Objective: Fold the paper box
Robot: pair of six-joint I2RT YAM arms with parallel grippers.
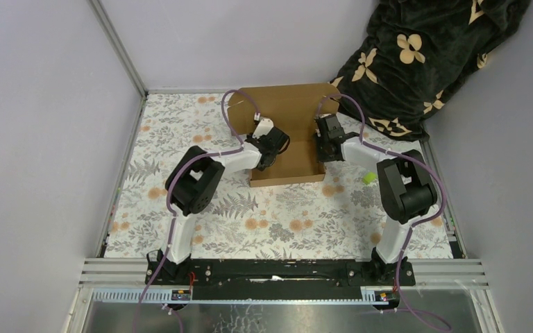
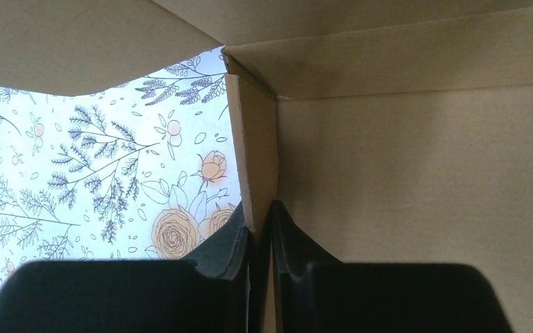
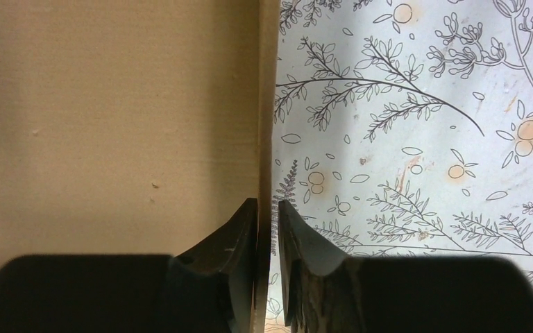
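Top external view: a block (image 1: 368, 178) is seen near the box's (image 1: 288, 111) right. The box, set on the cloth (image 1: 277, 222), is pinched at its left wall by the left gripper (image 2: 258, 216), with the right gripper part open around its right wall — beyond, a blanket (image 1: 416, 55).

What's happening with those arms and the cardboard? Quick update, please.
One clamped: left gripper on left wall of paper box; right gripper part open around right wall. Box partly folded. Small green block off right, not blocking.
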